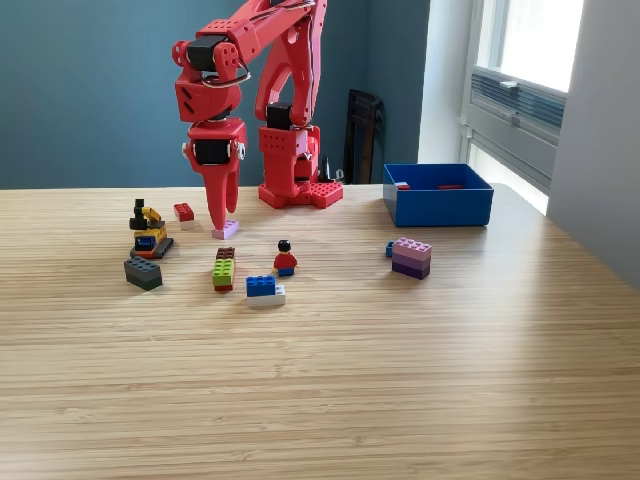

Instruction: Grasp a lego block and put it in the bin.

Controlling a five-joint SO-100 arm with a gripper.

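Nearest the camera, a blue block stacked on a white one sits on the wooden table, with a small toy figure just behind it and a green-and-brown stack to the exterior view's left. Farther left lie a dark grey block, a yellow-and-black toy and a red block. Pointing down, the red gripper has its tips at a pale pink block; it is not pinching the block. A pink-and-purple stack stands to the right, well short of the blue bin at the table's far right.
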